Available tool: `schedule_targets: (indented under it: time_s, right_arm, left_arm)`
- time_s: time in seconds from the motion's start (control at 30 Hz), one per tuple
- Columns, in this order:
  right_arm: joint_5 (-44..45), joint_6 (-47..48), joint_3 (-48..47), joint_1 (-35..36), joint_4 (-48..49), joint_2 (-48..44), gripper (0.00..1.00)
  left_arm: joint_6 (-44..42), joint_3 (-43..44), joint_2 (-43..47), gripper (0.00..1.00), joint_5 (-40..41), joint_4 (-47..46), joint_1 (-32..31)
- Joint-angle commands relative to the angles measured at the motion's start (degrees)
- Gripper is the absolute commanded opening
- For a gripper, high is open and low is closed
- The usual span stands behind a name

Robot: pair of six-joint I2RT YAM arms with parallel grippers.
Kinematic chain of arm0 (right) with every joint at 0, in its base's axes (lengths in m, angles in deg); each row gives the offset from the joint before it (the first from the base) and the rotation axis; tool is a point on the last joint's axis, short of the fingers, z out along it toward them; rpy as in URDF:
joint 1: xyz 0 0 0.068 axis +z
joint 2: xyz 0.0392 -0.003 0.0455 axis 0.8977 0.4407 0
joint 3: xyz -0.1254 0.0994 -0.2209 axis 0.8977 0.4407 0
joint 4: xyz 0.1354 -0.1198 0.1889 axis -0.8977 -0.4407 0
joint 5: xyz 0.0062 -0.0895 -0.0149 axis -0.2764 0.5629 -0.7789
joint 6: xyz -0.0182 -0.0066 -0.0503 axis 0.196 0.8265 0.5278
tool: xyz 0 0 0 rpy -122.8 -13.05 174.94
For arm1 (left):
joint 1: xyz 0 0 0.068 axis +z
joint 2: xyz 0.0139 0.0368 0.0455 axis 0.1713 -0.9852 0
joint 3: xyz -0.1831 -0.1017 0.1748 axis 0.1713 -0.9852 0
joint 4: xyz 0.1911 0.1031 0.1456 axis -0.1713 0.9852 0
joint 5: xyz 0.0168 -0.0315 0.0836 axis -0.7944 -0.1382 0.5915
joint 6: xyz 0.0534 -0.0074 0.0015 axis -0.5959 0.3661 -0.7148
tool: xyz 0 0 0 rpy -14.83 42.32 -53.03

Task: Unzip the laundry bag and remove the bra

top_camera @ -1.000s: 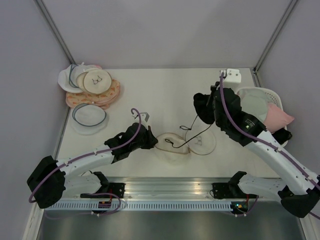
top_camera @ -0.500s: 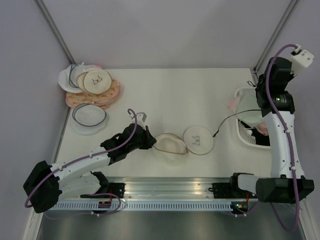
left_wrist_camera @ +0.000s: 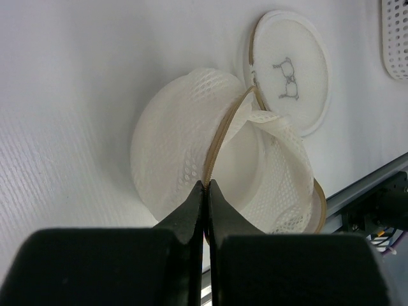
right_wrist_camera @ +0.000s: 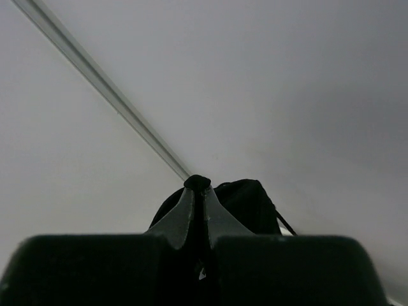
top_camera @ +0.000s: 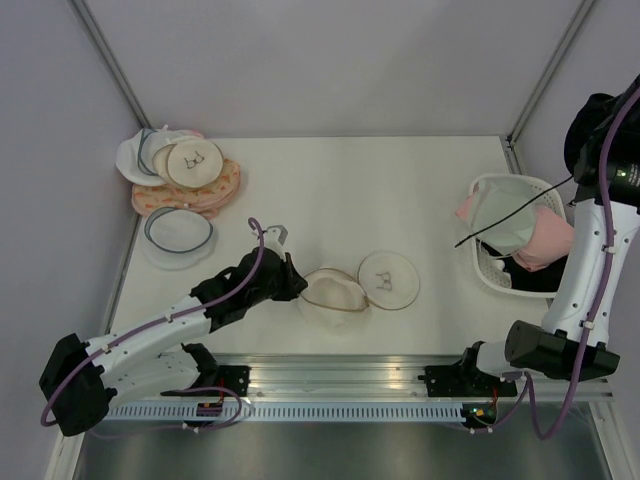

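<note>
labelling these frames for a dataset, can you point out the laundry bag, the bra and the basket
laundry bag [left_wrist_camera: 169, 150]: left wrist view, on the mesh dome.
bra [right_wrist_camera: 245, 199]: right wrist view, on the bunched black fabric.
basket [top_camera: 512, 178]: top view, on its white far rim.

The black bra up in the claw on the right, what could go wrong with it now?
1. A thin strap of the bra trails down across the white basket; it might snag on the basket's edge.
2. The right claw seems to pinch only a bit of cloth, so the bra could slip out.
3. The left claw holds the laundry bag by its tan rim alone; the bag may pull free.
</note>
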Motion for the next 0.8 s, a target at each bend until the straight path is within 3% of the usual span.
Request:
schedule_targets:
  time_s: [0.0,0.53,0.77]
  right_arm:
    - [-3.3,-0.8,-8.6,-2.3,-2.6,3.1,0.01]
    - [-15.6,-2.1,-16.5,-11.2,-0.9,5.8,0.0]
    - [-19.8,-1.6,-9.4,-11.2,0.2,6.2,0.0]
  left_arm:
    - [2.3,2.9,1.0,0.02,-1.0,2.2,-0.1]
    - [5.3,2.6,4.3,0.02,-1.9,4.1,-0.1]
    - [5.3,3.8,3.5,0.02,-1.8,3.9,-0.1]
